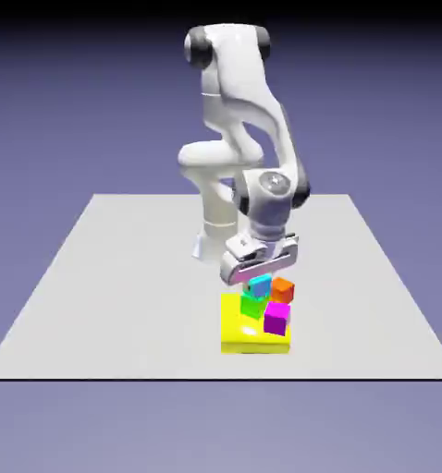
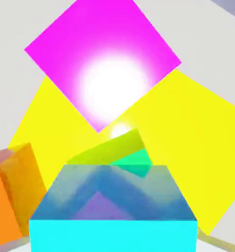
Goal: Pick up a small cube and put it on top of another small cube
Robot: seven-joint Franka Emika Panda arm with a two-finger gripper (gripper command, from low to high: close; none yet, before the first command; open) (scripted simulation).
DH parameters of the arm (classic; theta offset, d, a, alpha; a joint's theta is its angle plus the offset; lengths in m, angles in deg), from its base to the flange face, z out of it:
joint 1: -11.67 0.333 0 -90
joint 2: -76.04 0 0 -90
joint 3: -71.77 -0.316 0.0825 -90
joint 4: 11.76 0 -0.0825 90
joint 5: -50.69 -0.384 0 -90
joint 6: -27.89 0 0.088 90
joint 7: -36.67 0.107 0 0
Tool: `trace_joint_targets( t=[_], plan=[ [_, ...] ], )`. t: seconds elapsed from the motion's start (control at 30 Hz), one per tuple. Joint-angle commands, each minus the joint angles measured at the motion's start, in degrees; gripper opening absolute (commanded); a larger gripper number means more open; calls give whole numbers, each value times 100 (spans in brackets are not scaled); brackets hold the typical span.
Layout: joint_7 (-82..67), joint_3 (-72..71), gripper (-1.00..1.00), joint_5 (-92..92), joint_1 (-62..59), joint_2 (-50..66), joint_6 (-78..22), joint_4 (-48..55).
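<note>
Nearest my hand cam: cyan cube (image 2: 113, 236), big betw. my fingertips.
It is just above green cube (image 1: 253, 306) – contact of the two I can't tell. My gripper (image 1: 260, 282) is down at cyan cube; tips hidden, so jaw opening & grip unclear – magenta cube (image 1: 276, 320) and orange cube (image 1: 283, 290) nearby.

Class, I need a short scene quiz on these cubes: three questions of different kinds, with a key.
1. Multiple choice: In the exterior view, which cube shows right above the green cube?
A) magenta
B) cyan
C) orange

2. True or false: The flat block is blue.

3. Fill in: Counting every colour but leaving out the flat block, the exterior view shows ____ small cubes.

Key: 1 B; 2 false, it is yellow; 3 four.
</note>
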Motion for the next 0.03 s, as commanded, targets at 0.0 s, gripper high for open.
trace_joint_targets(
  t=[0.0],
  plan=[
    [-19,-7,100,-26,2,-163,-249,87]
  ],
)
